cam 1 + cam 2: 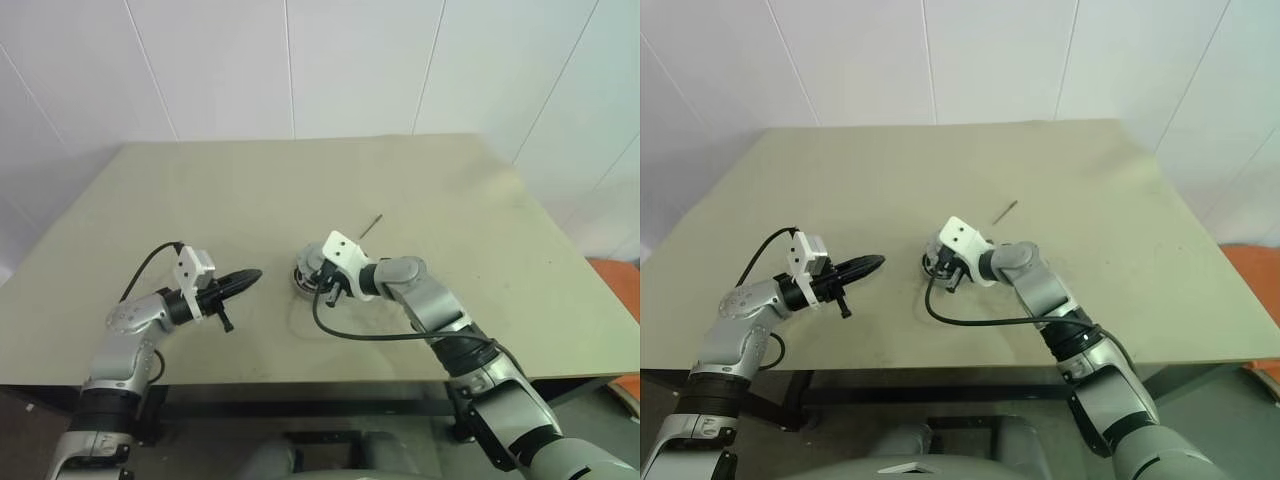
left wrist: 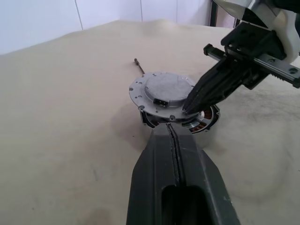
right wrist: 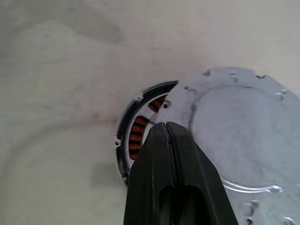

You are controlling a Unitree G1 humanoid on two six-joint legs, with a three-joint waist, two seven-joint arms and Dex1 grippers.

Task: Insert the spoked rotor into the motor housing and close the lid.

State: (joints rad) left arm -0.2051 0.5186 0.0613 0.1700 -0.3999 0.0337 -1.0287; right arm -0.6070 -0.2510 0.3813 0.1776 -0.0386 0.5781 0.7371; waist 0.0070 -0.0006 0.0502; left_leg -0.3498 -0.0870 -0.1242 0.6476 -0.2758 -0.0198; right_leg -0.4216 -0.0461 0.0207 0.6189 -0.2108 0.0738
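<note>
Your right gripper (image 2: pixel 190 107), fingers closed, pressed the lid (image 2: pixel 161 90), which sat skewed over the motor housing (image 3: pixel 136 133) mid-surface; you needed to nudge it centred. Left gripper (image 1: pixel 252 276) closed, empty, beside.

We count one motor housing (image 2: pixel 201 123) and one lid (image 2: pixel 161 90) lying askew over it near the middle of the one table (image 1: pixel 480 230), one thin pin (image 1: pixel 372 226) toward the far edge, and two grippers.
</note>
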